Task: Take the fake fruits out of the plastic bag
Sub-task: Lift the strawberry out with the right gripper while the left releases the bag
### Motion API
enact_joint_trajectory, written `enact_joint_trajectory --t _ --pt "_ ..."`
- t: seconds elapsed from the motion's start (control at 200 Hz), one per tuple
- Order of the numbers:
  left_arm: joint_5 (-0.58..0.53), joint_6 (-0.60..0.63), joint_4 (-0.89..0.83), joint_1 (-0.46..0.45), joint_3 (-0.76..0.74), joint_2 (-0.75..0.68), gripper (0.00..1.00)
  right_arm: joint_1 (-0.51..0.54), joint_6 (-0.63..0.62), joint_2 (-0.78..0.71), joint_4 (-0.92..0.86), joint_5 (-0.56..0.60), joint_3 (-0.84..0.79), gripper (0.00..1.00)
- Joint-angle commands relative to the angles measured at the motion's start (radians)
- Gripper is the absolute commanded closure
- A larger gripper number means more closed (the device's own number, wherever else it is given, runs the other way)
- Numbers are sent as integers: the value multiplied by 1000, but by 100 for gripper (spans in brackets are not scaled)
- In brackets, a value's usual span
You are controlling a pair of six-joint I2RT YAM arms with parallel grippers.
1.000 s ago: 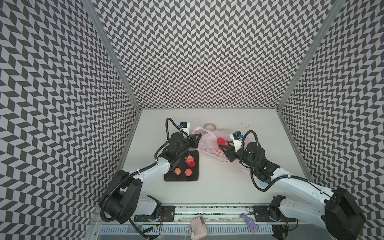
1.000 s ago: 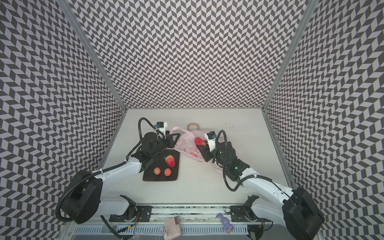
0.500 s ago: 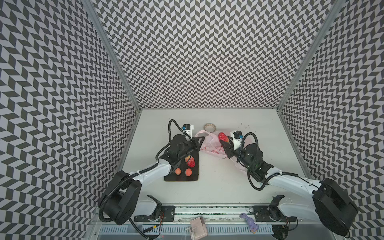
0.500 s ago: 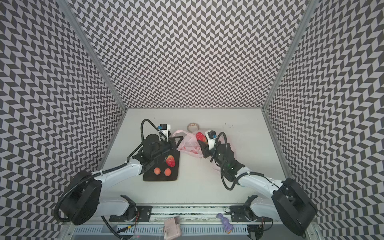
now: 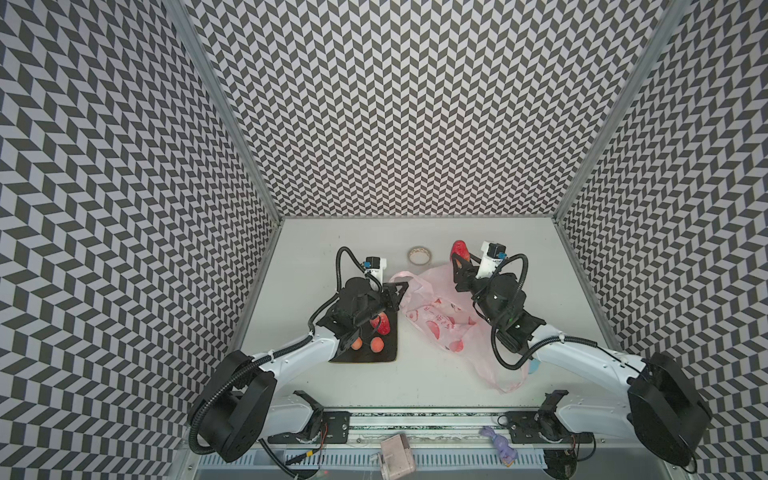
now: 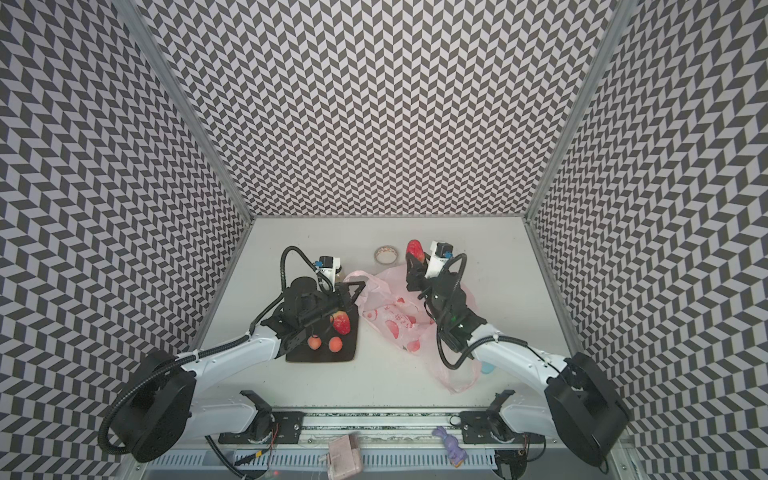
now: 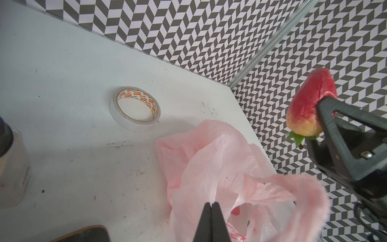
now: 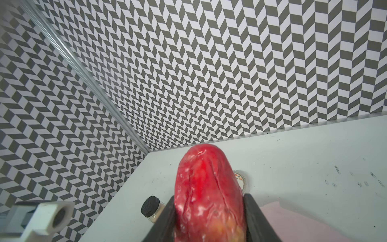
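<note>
My right gripper (image 5: 460,259) is shut on a red strawberry (image 5: 459,250), held in the air above the far end of the pink plastic bag (image 5: 436,320). The right wrist view shows the strawberry (image 8: 209,192) squeezed between both fingers. My left gripper (image 5: 401,286) is shut, pinching the bag's left rim; in the left wrist view its tips (image 7: 212,204) meet on the pink film (image 7: 209,167). One strawberry (image 5: 382,324) and two orange-pink balls (image 5: 356,343) (image 5: 377,344) lie on the black tray (image 5: 388,355) under my left arm. Printed fruit shows on the bag; what is inside is hidden.
A roll of tape (image 5: 419,254) lies flat behind the bag, close to the raised strawberry. A small black-capped jar (image 8: 149,207) stands by the left gripper's camera side. A pink box (image 5: 397,453) and a purple toy (image 5: 503,442) sit on the front rail. Patterned walls close three sides.
My right gripper has lifted the strawberry up and toward the back, away from the bag's mouth. The left gripper still pinches the rim and has shifted only slightly.
</note>
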Motion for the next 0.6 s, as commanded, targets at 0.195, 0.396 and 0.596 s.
enact_joint_trajectory --t 0.195,0.396,0.596 --pt "30 80 16 5 51 22 35 6 -96 -149 -194 -32 41 72" --pt "34 159 -109 6 84 -62 7 6 -177 -233 -246 -72 28 72" --pt "38 267 -260 7 70 -222 0 6 -273 -225 -366 -153 114 72"
